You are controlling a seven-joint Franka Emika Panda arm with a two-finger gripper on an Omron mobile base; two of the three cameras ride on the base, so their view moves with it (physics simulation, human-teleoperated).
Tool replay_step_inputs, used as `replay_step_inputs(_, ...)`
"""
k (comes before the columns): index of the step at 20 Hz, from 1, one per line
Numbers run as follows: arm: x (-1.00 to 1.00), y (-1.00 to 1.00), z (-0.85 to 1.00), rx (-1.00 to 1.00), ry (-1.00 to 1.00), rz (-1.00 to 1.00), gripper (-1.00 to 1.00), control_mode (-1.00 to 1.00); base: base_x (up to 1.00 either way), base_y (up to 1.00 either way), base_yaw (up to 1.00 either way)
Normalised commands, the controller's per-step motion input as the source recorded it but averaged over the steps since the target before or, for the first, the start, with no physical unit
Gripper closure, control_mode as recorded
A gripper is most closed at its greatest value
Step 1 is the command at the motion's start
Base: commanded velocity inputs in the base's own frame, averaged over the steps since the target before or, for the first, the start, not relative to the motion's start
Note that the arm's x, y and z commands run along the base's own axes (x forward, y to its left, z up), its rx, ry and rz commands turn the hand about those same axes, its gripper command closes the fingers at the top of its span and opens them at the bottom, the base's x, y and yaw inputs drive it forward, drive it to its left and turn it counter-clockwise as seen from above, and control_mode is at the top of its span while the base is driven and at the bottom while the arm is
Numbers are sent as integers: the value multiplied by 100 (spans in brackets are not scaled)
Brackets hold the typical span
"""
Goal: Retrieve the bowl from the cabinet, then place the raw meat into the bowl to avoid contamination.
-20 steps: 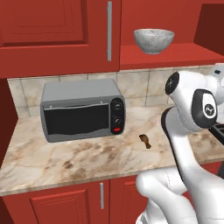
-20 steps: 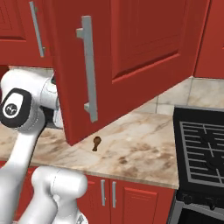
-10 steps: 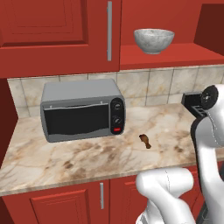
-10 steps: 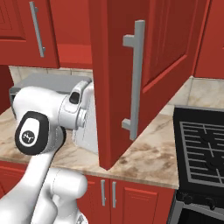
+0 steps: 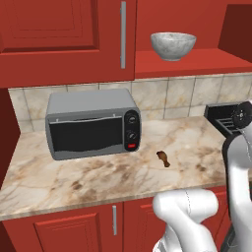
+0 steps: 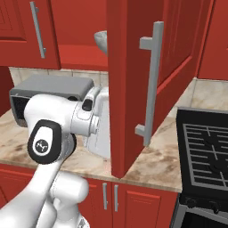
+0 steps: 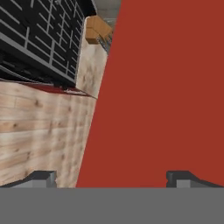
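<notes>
Left base view: the bowl [image 5: 173,46] sits upright on the open shelf of the cabinet [image 5: 69,39], to the right of the closed door with its vertical handle [image 5: 123,34]. Below, the meat [image 5: 164,158] lies on the counter [image 5: 59,172], right of the toaster oven [image 5: 93,123] and apart from it. The arm [image 5: 239,147] rises at the right edge.

Right base view: the open cabinet door [image 6: 147,67] stands edge-on across the middle, its bar handle [image 6: 150,84] facing right. The bowl's rim [image 6: 101,41] shows just left of the door edge, on the shelf. The arm [image 6: 62,129] bends low in front of the toaster oven [image 6: 44,91]. A stove [image 6: 205,151] occupies the right side.

Hand view: the gripper [image 7: 116,177] is wide open and holds nothing. Its two fingertips [image 7: 43,176] stand far apart, facing a flat red door panel [image 7: 166,87]. Stove grate [image 7: 39,35] and wood floor [image 7: 35,131] appear to the left.
</notes>
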Motion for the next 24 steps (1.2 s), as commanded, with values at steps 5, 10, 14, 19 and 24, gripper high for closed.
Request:
replay_step_inputs(5,41,-66,-19,2,-3,5,-100,-100,0,0,0)
replay_step_inputs(10,20,-35,-13,0,-8,3,-100,-100,0,0,0)
replay_step_inputs(14,3,62,0,-4,-4,-4,-100,-100,0,0,0)
replay_step_inputs(19,-16,100,21,-5,-26,0,-100,-100,0,0,0)
replay_step_inputs(24,-27,97,-6,5,-22,1,-100,-100,0,0,0)
